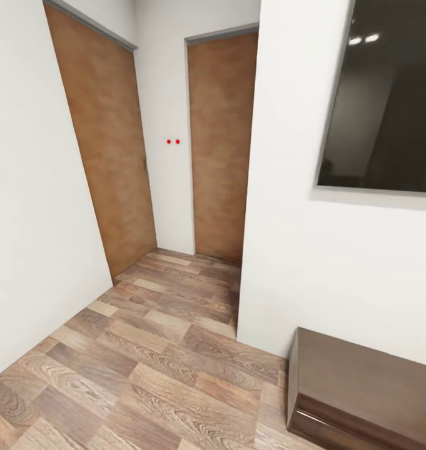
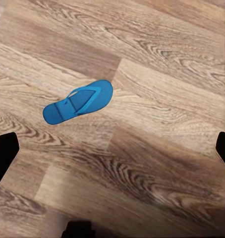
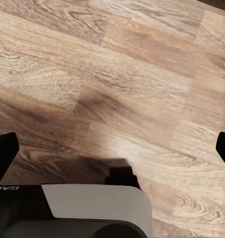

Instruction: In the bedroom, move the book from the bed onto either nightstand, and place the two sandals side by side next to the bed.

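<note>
Left gripper point(image 2: 112, 148): spread wide, dark fingertips point(image 2: 3, 153) at opposite edges of the left wrist view, nothing between them, hanging well above the floor.
Sandal point(image 2: 79, 101): one bright blue flip-flop, flat on the wood-plank floor point(image 2: 162, 163), strap side up; ahead of the left gripper and off toward one fingertip, well apart from both fingers, touching nothing but the floor.
Right gripper point(image 3: 112, 148): also spread wide, dark fingertips point(image 3: 3, 156) at the two edges of the right wrist view, empty; bare planks below, with a white and dark part of the robot point(image 3: 92, 208) close under the camera.
Head view: hallway corner with white walls point(image 1: 44, 250), two brown doors point(image 1: 109, 144), a dark-framed glass panel point(image 1: 388, 100) on the right wall.
Low dark cabinet point(image 1: 363, 387): glossy brown, against the right wall, on the floor.
</note>
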### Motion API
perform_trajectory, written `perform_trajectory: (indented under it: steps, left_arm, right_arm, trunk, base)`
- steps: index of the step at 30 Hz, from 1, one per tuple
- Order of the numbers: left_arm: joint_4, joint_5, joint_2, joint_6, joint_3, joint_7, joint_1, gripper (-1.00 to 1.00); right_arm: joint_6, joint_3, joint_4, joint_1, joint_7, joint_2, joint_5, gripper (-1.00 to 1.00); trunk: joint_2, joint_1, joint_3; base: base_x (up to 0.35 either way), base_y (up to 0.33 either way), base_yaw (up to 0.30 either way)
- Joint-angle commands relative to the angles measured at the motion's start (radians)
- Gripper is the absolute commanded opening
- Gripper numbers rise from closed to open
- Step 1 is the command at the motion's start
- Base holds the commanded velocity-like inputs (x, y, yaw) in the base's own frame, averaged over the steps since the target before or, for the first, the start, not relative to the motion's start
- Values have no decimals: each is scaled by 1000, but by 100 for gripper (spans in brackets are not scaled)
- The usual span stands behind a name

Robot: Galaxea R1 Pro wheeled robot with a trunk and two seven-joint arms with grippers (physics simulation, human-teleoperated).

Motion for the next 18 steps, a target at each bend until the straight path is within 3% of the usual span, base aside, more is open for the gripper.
perform_trajectory:
  steps: [1,8,18]
  left_arm:
    - [0,0,0,-2,0,0,0,100]
    - [0,0,0,-2,0,0,0,100]
    - [0,0,0,-2,0,0,-1,100]
  right_arm:
    - [-3,-2,1,-1,1,1,0,100]
    - [-3,-2,0,-1,1,2,0,100]
    - [-3,-2,0,-1,1,3,0,100]
  trunk:
    - [0,0,-1]
    - [0,0,-1]
    - [0,0,-1]
  base:
    - [81,-70,0]
    - [58,-22,0]
    - [244,-1,2]
